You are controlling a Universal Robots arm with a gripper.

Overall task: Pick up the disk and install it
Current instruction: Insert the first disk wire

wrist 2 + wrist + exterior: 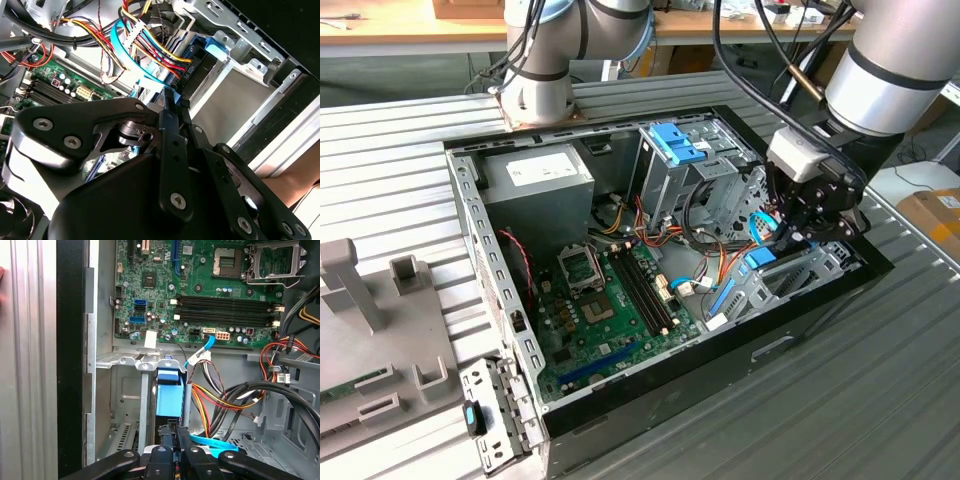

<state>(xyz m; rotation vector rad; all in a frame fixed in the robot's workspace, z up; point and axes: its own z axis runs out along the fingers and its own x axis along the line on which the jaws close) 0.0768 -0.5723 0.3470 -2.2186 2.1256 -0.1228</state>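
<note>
First wrist view has my gripper (pixel 175 434) pinched shut on the near end of the disk (pixel 169 392), which sits on edge in the drive bay (pixel 122 390), long axis running straight away from the fingers toward the motherboard (pixel 200 295).

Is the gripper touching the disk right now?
Touching. In the first wrist view the gripper fingers close together on the near end of the disk standing in its bay, with no gap visible.
</note>
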